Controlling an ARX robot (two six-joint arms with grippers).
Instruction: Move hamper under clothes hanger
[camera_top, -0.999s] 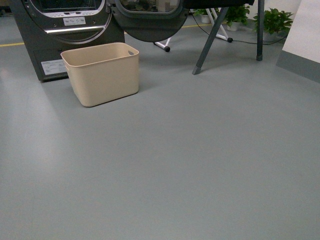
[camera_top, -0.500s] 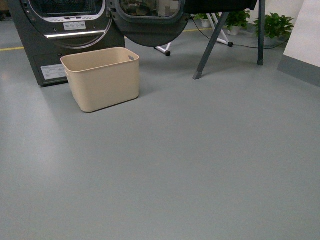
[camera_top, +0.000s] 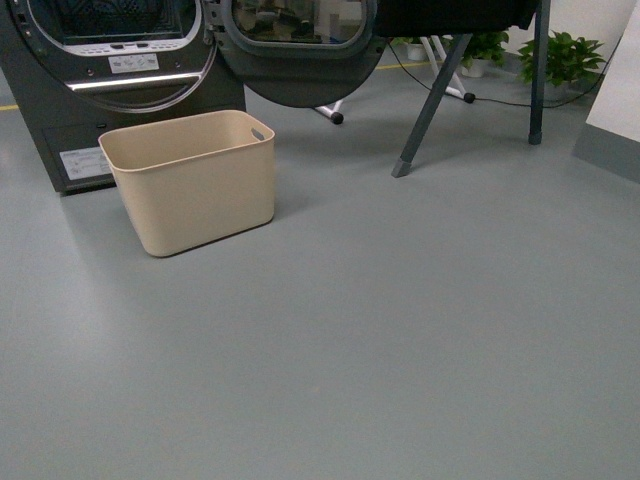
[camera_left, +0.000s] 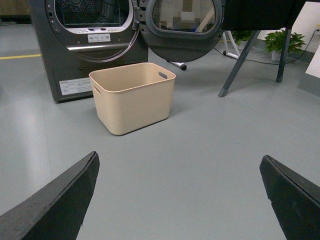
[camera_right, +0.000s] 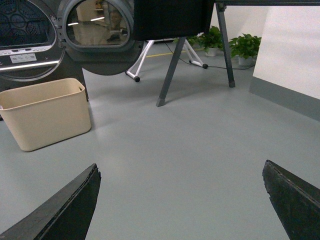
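Note:
The beige hamper (camera_top: 190, 185) stands empty on the grey floor right in front of the dark grey dryer (camera_top: 110, 90). The wrist views show it too: hamper (camera_left: 132, 97), hamper (camera_right: 45, 114). To its right, the clothes hanger (camera_top: 430, 95) shows as slanted grey legs under a dark cloth; it appears again as hanger leg (camera_left: 239, 62) and hanger leg (camera_right: 170, 70). Neither arm shows in the front view. My left gripper (camera_left: 180, 172) is open over bare floor, well short of the hamper. Open as well, my right gripper (camera_right: 181, 180) holds nothing.
The dryer's round door (camera_top: 295, 50) hangs open above and behind the hamper. A white stand on castors (camera_top: 330, 112), a black cable and potted plants (camera_top: 565, 55) lie at the back. A white wall with a grey skirting (camera_top: 605, 150) runs along the right.
The view has moved toward the hamper and dryer: both appear larger and lower in the frame, and the hanger legs have shifted right. The hamper itself has not moved on the floor.

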